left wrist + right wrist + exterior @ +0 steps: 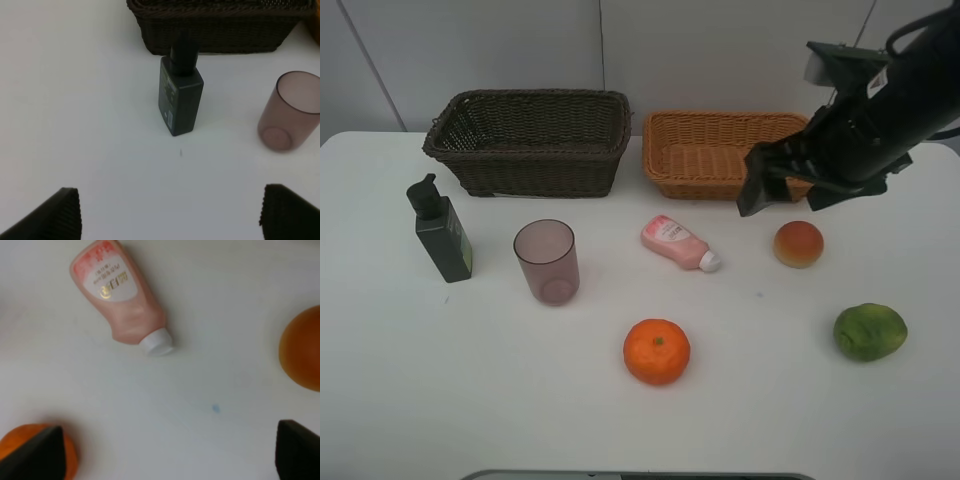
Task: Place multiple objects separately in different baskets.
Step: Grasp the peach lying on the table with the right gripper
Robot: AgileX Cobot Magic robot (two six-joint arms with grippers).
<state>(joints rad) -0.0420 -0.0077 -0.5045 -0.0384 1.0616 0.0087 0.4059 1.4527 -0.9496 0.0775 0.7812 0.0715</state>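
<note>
On the white table stand a dark green pump bottle (442, 230) (180, 97) and a mauve cup (548, 262) (290, 112). A pink tube (678, 243) (122, 295) lies on its side beside a peach (798, 244) (302, 347). An orange (657, 351) (20, 447) and a green fruit (869, 331) sit nearer the front. The dark brown basket (530, 140) (215, 25) and the tan basket (720, 150) stand at the back with nothing inside. My right gripper (785, 200) (167, 450) hovers open above the table between tube and peach. My left gripper (170, 215) is open, facing the bottle, and holds nothing.
The right arm reaches in from the upper right over the tan basket's right end. The left arm is outside the exterior high view. Bare table lies between the items, and a wall stands behind the baskets.
</note>
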